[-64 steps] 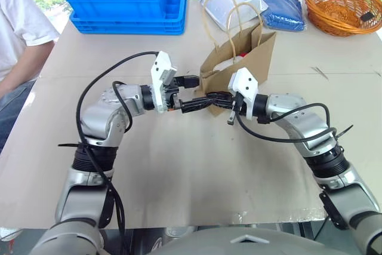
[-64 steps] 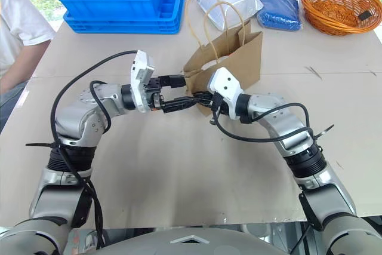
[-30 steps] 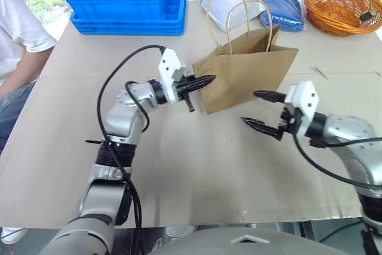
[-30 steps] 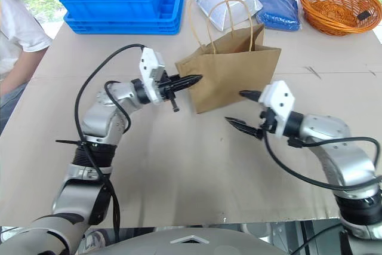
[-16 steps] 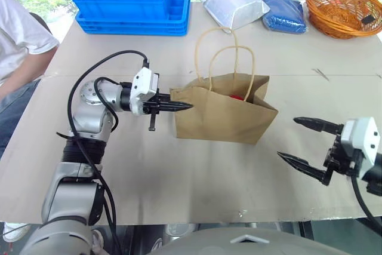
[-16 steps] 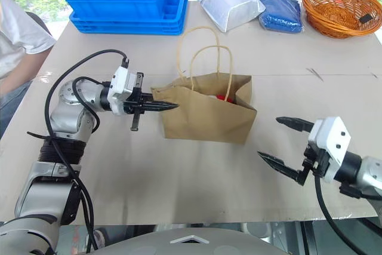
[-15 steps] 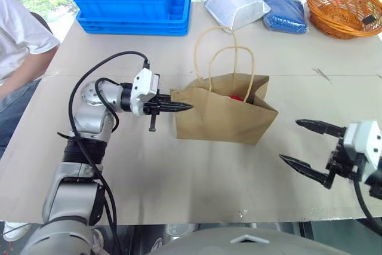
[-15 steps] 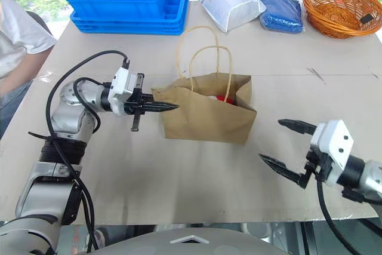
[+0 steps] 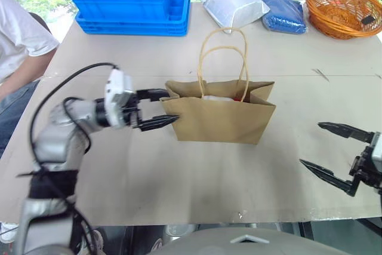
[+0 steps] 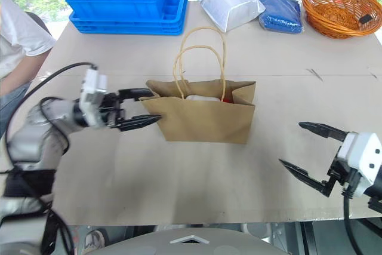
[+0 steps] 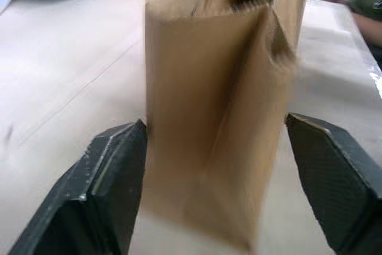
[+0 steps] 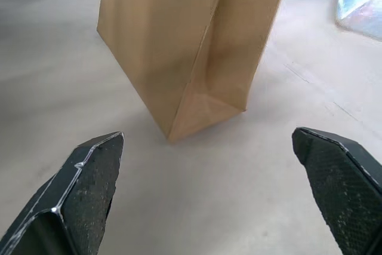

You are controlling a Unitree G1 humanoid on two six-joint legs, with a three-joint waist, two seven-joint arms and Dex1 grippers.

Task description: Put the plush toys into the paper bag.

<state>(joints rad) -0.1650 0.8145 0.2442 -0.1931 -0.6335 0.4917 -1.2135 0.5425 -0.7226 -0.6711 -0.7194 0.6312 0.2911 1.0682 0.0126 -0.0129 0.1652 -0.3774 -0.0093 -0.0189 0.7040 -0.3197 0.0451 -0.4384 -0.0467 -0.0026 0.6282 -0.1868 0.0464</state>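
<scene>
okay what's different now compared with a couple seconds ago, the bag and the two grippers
The brown kraft paper bag stayed standing upright and moved nearer the robot. The left gripper pinched the bag's end edge, then opened, its fingers now either side of that end. The right gripper, open, drew back toward the table's near right edge. The blue crates, orange wicker basket and pouches kept their places.

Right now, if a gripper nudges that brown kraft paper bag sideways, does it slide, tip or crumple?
The brown kraft paper bag stands upright on a narrow base, so a high nudge would probably tip it. Its thin walls are creased near the open left gripper, so they would likely buckle rather than push stiffly. The soft white and red contents look light, so a low push may slide it.
</scene>
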